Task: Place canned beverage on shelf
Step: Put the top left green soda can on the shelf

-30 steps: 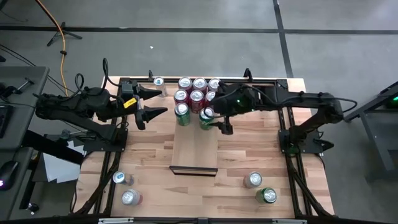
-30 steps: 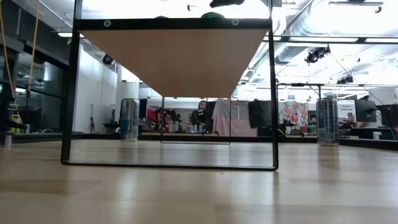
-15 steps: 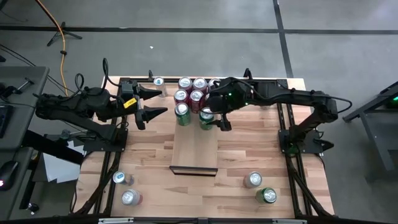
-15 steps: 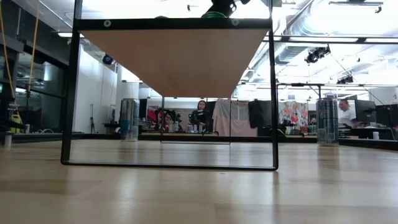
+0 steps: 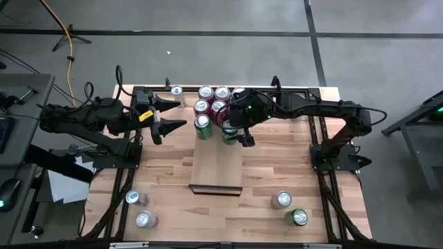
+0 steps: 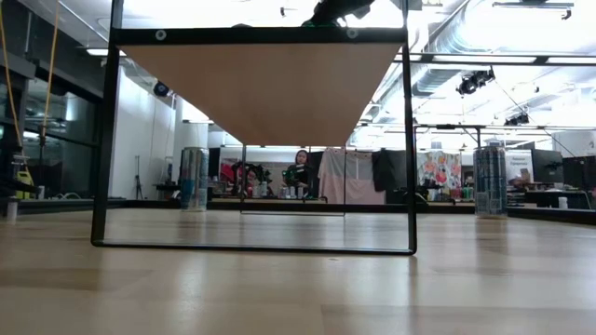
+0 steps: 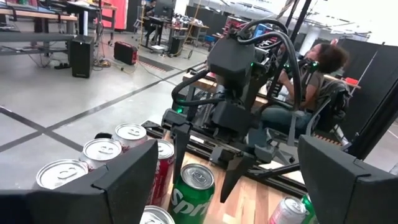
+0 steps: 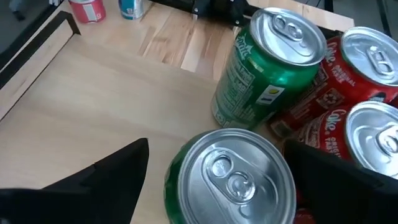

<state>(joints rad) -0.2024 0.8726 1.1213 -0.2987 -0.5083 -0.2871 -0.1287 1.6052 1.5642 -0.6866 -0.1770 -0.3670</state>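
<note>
R gripper (image 5: 235, 135) wide – astride green can (image 8: 231, 180) | L gripper (image 5: 171, 115) wide – shelf (image 5: 217, 162) edge

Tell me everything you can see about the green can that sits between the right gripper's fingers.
The green can is a soda can with a silver top and an unopened pull tab. It stands upright on the shelf, at its far end, beside another green can and red cans. The right gripper is open with one finger on each side; contact is not visible.
</note>
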